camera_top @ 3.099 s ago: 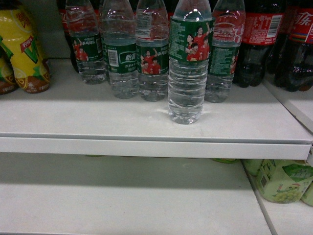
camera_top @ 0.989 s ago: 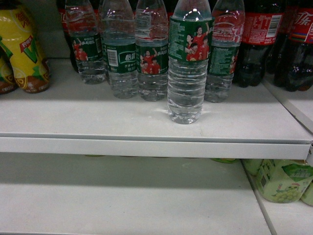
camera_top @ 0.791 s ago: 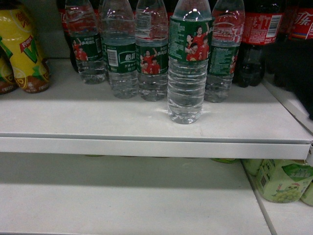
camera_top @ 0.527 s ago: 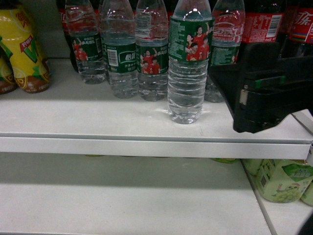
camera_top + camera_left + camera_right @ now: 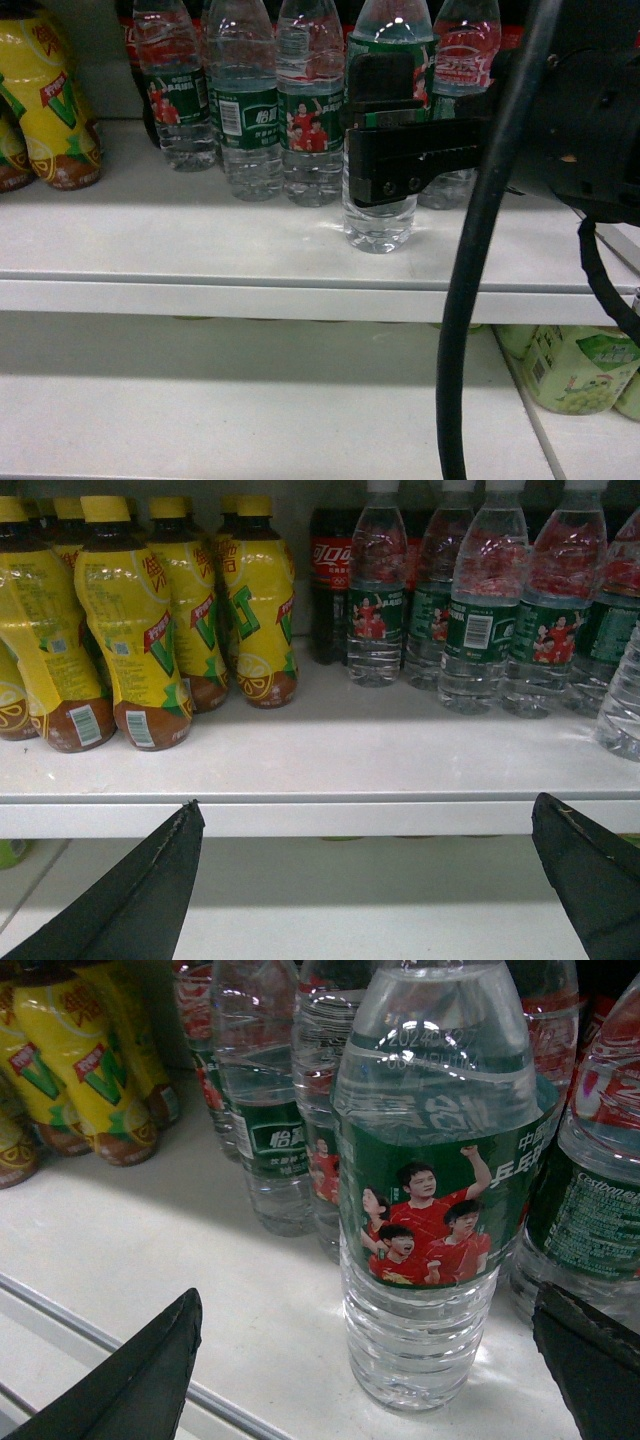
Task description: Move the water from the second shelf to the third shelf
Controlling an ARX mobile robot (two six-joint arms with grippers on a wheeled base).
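R gripper (image 5: 370, 1360): jaws spread wide, one dark finger each side of the water (image 5: 430, 1190); we see no contact yet, nothing held.
L gripper (image 5: 370, 880): also spread wide, idle below the shelf edge (image 5: 300, 815), holding nothing.
Water spot: front bottle, standing alone ahead of the row of other water bottles (image 5: 250, 110) on the upper shelf (image 5: 200, 240).
Axis: long axis vertical, cap end up, upright w/ no tilt.
Handling: we judge it full, so fairly heavy; thin ribbed plastic gives under squeeze, smooth label may slip.
Grip pt: we'd take the ribbed body just below the label, approx mid-height.
Far: cola bottles (image 5: 470, 50) behind.
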